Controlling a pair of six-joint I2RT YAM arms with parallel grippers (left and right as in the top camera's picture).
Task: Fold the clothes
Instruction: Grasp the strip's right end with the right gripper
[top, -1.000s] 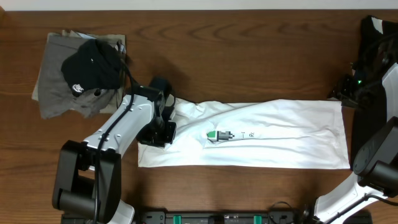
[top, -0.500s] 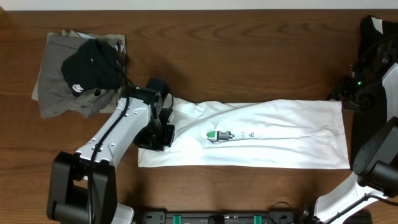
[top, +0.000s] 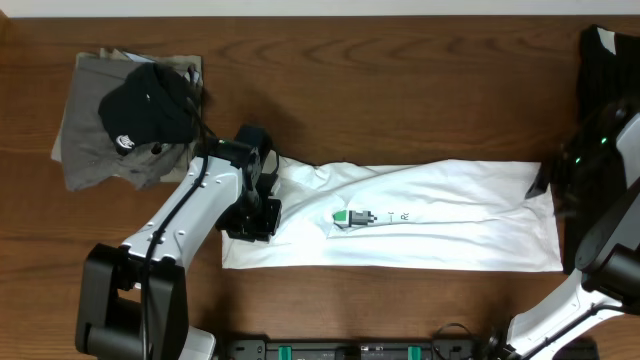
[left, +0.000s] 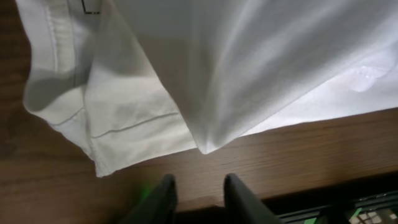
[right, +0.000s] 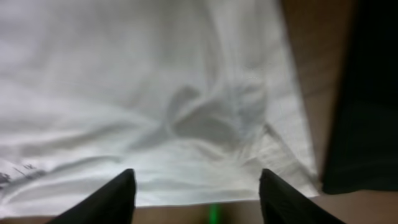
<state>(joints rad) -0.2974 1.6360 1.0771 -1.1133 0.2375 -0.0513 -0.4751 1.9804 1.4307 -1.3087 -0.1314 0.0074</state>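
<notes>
Upper left of the tabletop (top: 400, 90): a grey-olive garment (top: 95, 150) is laid roughly flat, and a black garment (top: 150, 100) is heaped on it in a soft, rumpled lump. Neither has been disturbed.

Left hand (left: 198, 190): it is still moving slowly, and its fingers are opening. It is poised over the T-shirt's (top: 430, 225) left end. The fingers are set narrowly apart and nothing is held.

Centre: the T-shirt is spread as a long white band, already doubled lengthwise. The cloth is thin, matte cotton. A stitched sleeve hem (left: 124, 124) shows at the left end, and shallow diagonal creases run along the band. The green print (top: 350, 217) lies on top. The band's outline is unchanged.

Right hand (right: 199, 199): this is the main change. In the last half-second it has been brought forward from the back right corner, and it is now over the shirt's right end. The fingers are spread wide and nothing is gripped.

Judgement: both ends are now attended, so a crosswise fold is probably being prepared. A grip is wanted at each end first.
</notes>
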